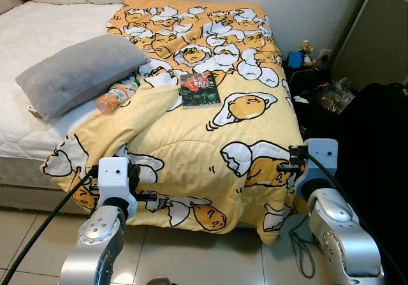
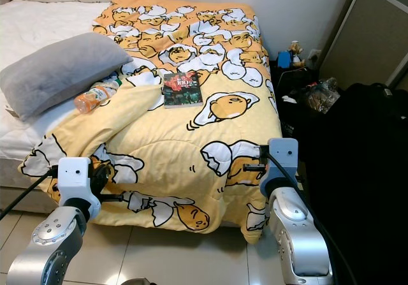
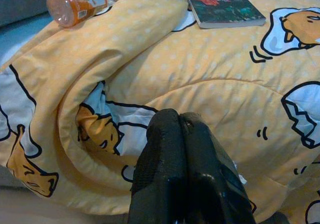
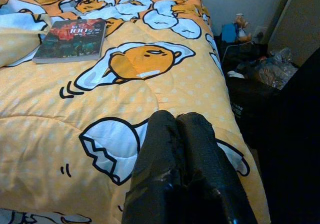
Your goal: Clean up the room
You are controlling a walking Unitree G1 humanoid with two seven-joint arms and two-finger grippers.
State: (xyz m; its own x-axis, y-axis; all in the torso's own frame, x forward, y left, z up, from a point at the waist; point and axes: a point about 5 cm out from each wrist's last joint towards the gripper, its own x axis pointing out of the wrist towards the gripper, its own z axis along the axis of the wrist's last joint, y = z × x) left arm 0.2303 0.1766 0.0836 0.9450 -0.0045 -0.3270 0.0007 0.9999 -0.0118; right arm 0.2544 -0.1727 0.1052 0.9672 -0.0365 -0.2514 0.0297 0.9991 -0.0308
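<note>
Both arms raised over quilt (image 1: 210, 145) (jaws closed).

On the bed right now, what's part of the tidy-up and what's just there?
To tidy:
orange bottle, on its side by the pillow
book, flat on the quilt
yellow quilt, rumpled at the foot

Just there:
grey pillow
white mattress
dark clutter right of the bed
</note>
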